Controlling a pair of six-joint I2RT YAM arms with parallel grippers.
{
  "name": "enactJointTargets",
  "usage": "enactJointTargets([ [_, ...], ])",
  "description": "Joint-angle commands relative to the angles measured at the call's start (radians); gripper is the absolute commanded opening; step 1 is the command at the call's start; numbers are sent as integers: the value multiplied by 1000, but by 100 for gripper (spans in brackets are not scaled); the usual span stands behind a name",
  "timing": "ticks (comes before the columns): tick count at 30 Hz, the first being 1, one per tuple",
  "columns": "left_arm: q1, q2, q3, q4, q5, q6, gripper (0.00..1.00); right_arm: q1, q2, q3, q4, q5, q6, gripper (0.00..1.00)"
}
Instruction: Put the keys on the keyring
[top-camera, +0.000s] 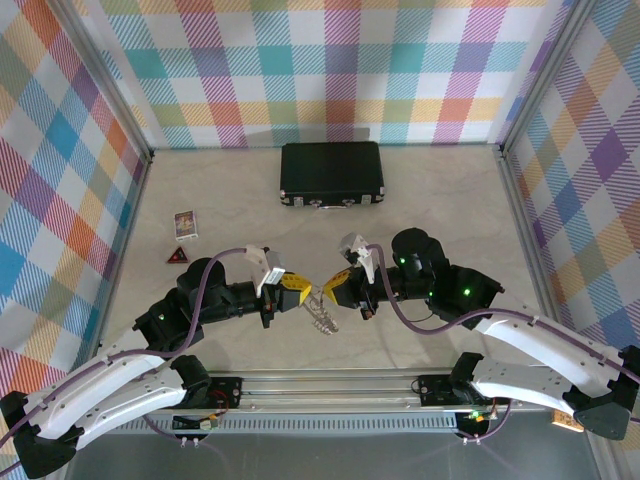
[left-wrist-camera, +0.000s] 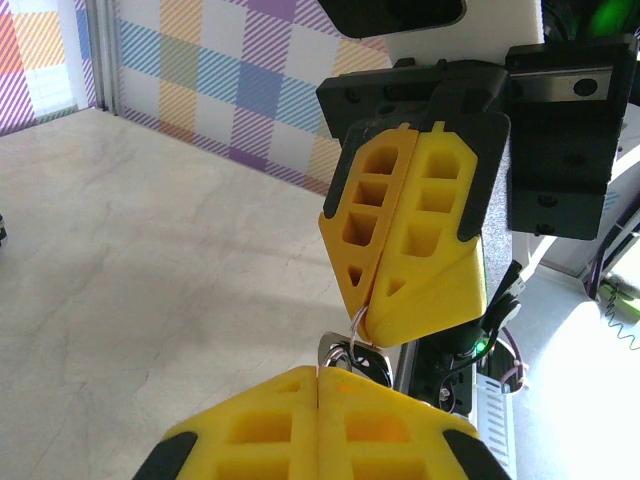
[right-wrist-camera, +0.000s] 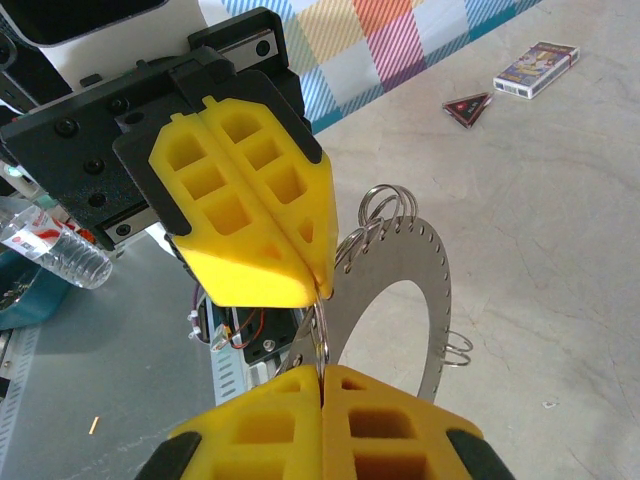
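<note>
Both grippers meet above the middle of the table. The keys (right-wrist-camera: 425, 262) show as a flat silvery round wreath with small holes along its rim and several wire loops on it; they hang between the two grippers (top-camera: 322, 316). A thin wire loop, the keyring (right-wrist-camera: 322, 330), runs from fingertip to fingertip. My right gripper (right-wrist-camera: 322, 372) is shut on the keyring (left-wrist-camera: 358, 322). My left gripper (left-wrist-camera: 320, 376) is shut, with a silvery edge of the keys (left-wrist-camera: 352, 356) at its tips. The left gripper (top-camera: 300, 292) and right gripper (top-camera: 334, 290) nearly touch.
A black case (top-camera: 332, 173) lies at the back of the table. A small card box (top-camera: 185, 224) and a red triangle (top-camera: 178, 257) lie at the left. A metal rail (top-camera: 330, 385) runs along the near edge. A plastic bottle (right-wrist-camera: 50, 250) lies off the table.
</note>
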Motion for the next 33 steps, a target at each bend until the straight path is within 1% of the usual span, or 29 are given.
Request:
enactJointTargets([
  [1,-3,-10,-2,52,-2,20,0,5,5,-9,39,-10,9,0],
  [11,-3,-12,-2,49,-4,22,0,4,29,-6,62,-24,16,0],
  [16,-3,-13,-3,48,-10,20,0,5,2,-16,63,-3,24,0],
  [20,-3,-7,-2,45,-56,16,0,5,-21,-35,57,31,31,0],
  [24,-3,-9,-19,77,-93,10,0,5,-19,-41,57,48,34,0],
  [33,-3,-6,-32,98,-87,5,0,5,-4,-31,89,51,28,0],
])
